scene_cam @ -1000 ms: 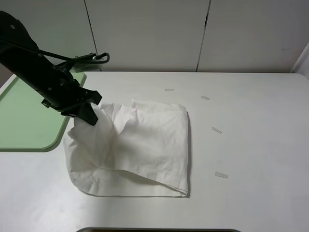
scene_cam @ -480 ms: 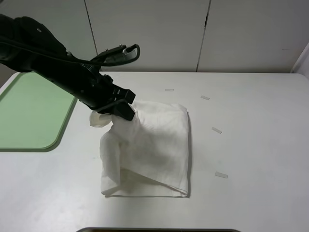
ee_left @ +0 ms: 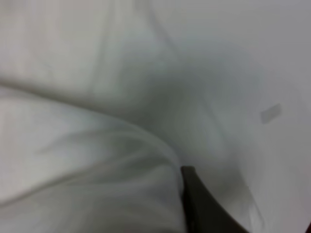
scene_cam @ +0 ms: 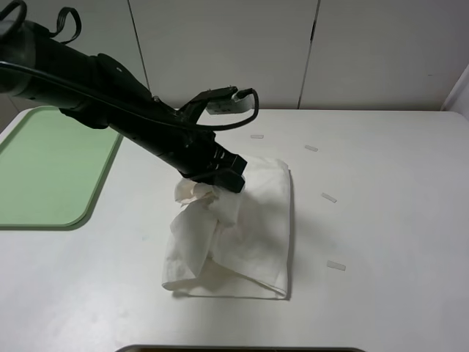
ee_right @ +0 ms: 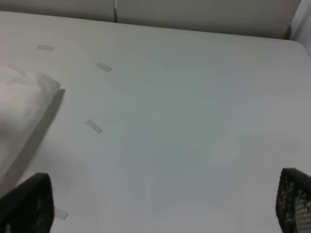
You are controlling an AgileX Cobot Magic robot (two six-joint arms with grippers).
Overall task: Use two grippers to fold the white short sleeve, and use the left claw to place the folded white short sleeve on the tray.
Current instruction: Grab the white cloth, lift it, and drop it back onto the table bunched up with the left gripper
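The white short sleeve (scene_cam: 253, 235) lay part-folded at centre frame in the high view, well apart from the tray (scene_cam: 44, 176) at the left edge. The left claw (scene_cam: 222, 183) was clenched on a lifted bunch of the cloth's upper-left part. The right gripper (ee_right: 160, 199) stood released and empty. The cloth appeared light and limp and would likely sag, so it was best held through all layers at a folded edge.
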